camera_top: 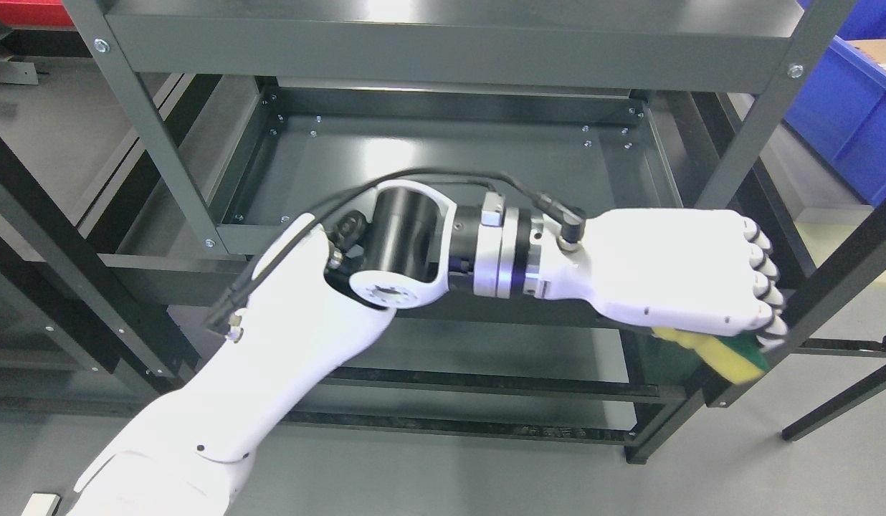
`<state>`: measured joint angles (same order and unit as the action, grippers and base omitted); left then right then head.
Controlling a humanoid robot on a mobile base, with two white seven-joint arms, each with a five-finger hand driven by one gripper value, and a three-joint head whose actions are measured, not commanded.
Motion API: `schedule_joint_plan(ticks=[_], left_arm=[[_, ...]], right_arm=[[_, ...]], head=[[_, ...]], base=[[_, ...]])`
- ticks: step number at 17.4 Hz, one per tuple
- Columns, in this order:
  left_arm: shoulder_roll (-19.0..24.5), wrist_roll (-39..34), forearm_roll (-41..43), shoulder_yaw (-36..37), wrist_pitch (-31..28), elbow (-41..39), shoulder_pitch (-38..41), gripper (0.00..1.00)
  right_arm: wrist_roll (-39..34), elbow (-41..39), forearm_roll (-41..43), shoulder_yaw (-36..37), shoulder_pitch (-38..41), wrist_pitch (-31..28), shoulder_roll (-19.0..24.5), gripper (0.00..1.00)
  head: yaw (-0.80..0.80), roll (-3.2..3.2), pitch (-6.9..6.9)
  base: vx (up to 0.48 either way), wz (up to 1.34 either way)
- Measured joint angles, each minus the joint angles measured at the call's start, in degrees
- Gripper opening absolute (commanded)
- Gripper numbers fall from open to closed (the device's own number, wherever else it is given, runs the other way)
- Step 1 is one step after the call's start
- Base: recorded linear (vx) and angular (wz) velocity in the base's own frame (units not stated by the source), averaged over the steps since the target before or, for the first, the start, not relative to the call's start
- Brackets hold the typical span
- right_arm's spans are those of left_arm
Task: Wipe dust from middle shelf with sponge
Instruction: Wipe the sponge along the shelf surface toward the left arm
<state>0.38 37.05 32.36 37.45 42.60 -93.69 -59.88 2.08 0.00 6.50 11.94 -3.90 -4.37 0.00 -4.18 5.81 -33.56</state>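
My left arm comes in from the lower left and reaches across the front of the dark grey metal rack. Its white hand point(762, 315) is curled shut on a yellow sponge with a green scrub side point(730, 358), held under the palm. Hand and sponge sit at the front right corner of the middle shelf point(443, 165), against the right front upright point(816, 301). The shelf's pan behind the arm is bare dark metal. The right arm is out of sight.
The top shelf's front rail point(443, 50) runs overhead. A lower shelf point(486, 358) shows beneath the arm. Blue bins point(851, 115) stand on the neighbouring rack at the right. Another rack point(70, 215) stands at the left. Grey floor lies in front.
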Motion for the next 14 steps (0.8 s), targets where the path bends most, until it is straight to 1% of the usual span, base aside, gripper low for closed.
schedule_joint_plan(ticks=[3, 8, 11, 14], left_arm=[[2.2, 0.6, 2.3, -3.9, 1.7, -0.1, -0.6, 0.0], [7.5, -1.6, 3.8, -11.8, 2.4, -0.2, 0.4, 0.0], [11.7, -1.9, 1.7, -16.5, 2.5, -0.8, 2.7, 0.0], [16.9, -1.9, -2.5, -21.5, 2.6, -1.7, 6.1, 0.0]], right_arm=[[0.0, 0.0, 0.0, 0.0, 0.0, 0.0, 0.0, 1.0], [0.0, 0.0, 0.0, 0.0, 0.0, 0.0, 0.0, 1.0], [0.0, 0.0, 0.0, 0.0, 0.0, 0.0, 0.0, 1.0], [0.0, 0.0, 0.0, 0.0, 0.0, 0.0, 0.0, 1.0]], head=[[0.0, 0.0, 0.0], [0.0, 0.0, 0.0], [0.0, 0.0, 0.0], [0.0, 0.0, 0.0]], base=[[0.0, 0.0], [0.0, 0.0], [0.0, 0.0], [0.0, 0.0]])
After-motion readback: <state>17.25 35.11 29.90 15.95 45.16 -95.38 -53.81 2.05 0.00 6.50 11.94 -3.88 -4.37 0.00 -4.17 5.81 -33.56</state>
